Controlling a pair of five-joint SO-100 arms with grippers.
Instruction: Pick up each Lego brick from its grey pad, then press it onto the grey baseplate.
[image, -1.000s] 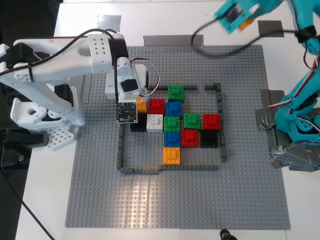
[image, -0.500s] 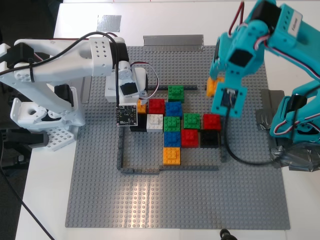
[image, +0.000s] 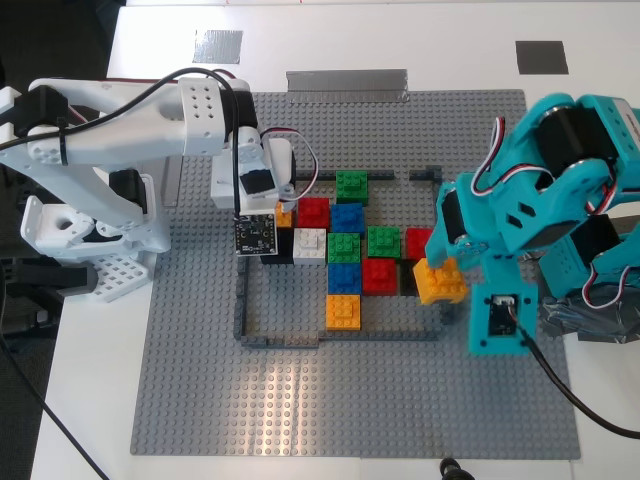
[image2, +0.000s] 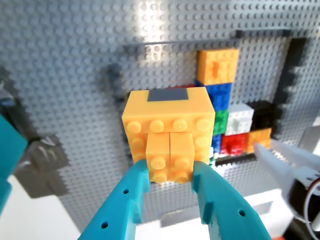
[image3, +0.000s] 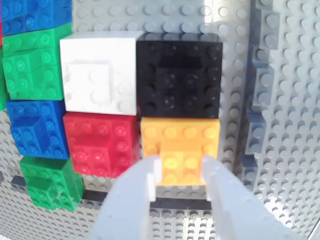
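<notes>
My first gripper (image2: 170, 172), teal, is shut on an orange Lego brick (image2: 167, 125) and holds it tilted above the grey baseplate (image: 300, 400). In the exterior view this brick (image: 440, 280) hangs over the right side of the dark frame (image: 446, 300). My second gripper (image3: 180, 172), white, is shut on the top knob of another orange brick (image3: 180, 135), which sits on the plate beside a red brick (image3: 102, 142) and a black brick (image3: 180, 75). That brick (image: 284, 213) shows in the exterior view. The pale pad (image: 218, 44) and the dark pad (image: 541, 56) lie bare at the back.
Several red, green, blue, black and white bricks (image: 345, 245) fill the frame, with a third orange brick (image: 343, 311) at their front. A silvery tape strip (image: 346, 80) lies behind the plate. Crumpled tape (image: 590, 320) sits at the teal arm's base.
My first gripper has swung with its orange brick from the back right, near the dark pad, down to the frame's right side. My second gripper has stayed still.
</notes>
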